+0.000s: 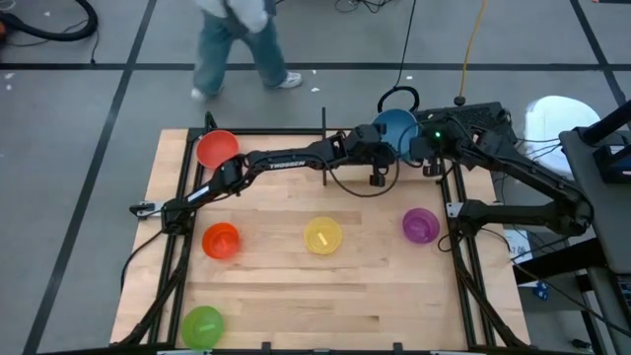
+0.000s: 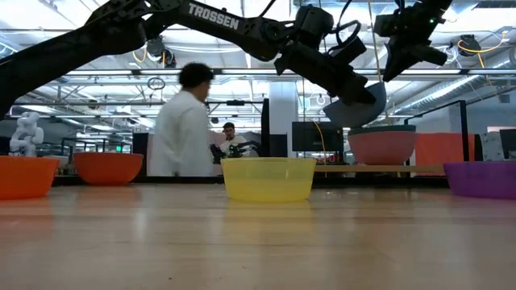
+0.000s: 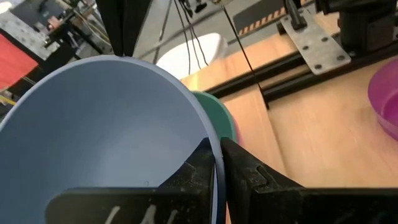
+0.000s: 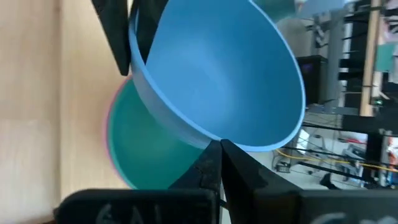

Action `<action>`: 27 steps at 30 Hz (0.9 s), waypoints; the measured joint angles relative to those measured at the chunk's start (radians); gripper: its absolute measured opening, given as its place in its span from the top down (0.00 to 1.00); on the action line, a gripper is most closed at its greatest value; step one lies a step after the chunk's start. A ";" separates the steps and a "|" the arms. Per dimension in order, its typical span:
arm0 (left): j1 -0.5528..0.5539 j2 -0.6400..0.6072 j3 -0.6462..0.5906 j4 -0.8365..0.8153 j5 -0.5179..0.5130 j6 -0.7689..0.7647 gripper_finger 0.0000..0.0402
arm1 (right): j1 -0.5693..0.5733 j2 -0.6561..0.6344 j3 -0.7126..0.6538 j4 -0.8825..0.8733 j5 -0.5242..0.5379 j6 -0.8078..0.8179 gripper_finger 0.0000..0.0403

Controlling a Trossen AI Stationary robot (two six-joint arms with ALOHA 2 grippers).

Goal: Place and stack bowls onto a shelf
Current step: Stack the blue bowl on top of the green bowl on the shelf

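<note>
A blue bowl (image 1: 396, 126) hangs tilted in the air over the far right of the table, and my left gripper (image 3: 217, 165) is shut on its rim. Under it, a teal bowl (image 4: 149, 149) sits nested in a pink bowl (image 2: 380, 147) on the shelf (image 2: 379, 167). My right gripper (image 4: 219, 155) is shut, with its tips at the blue bowl's opposite rim. The red (image 1: 217, 148), orange (image 1: 221, 240), yellow (image 1: 322, 236), purple (image 1: 420, 225) and green (image 1: 202, 325) bowls rest upright on the tabletop. My left gripper pinches the blue bowl's rim (image 3: 214, 140), one finger inside the bowl and one outside. It comes from the table's left, slanting down. The bowl is lifted clear and tilted above the teal bowl. My right gripper's fingertips (image 4: 208, 158) reach the blue bowl's rim (image 4: 217, 138); I cannot tell whether they touch it.
A person (image 1: 237, 44) walks on the floor beyond the table's far edge. Black frame bars (image 1: 182, 187) run along the table's left and right sides. The yellow bowl (image 2: 268, 178) stands mid-table, and bare wood lies near the front edge.
</note>
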 joint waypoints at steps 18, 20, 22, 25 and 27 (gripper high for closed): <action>0.012 -0.007 0.002 0.118 0.086 -0.068 0.96 | 0.000 -0.136 0.000 0.070 0.004 -0.002 0.84; 0.015 -0.007 0.002 0.121 0.093 -0.076 0.93 | 0.000 -0.148 0.000 0.073 0.005 -0.002 0.83; 0.017 -0.008 0.002 0.121 0.103 -0.079 0.91 | 0.000 -0.155 0.000 0.082 0.007 0.000 0.82; 0.017 -0.008 0.002 0.123 0.111 -0.089 0.90 | 0.000 -0.167 0.000 0.104 0.008 -0.002 0.80; 0.017 -0.003 0.002 0.144 0.111 -0.092 0.90 | 0.000 -0.173 0.000 0.121 0.008 -0.003 0.79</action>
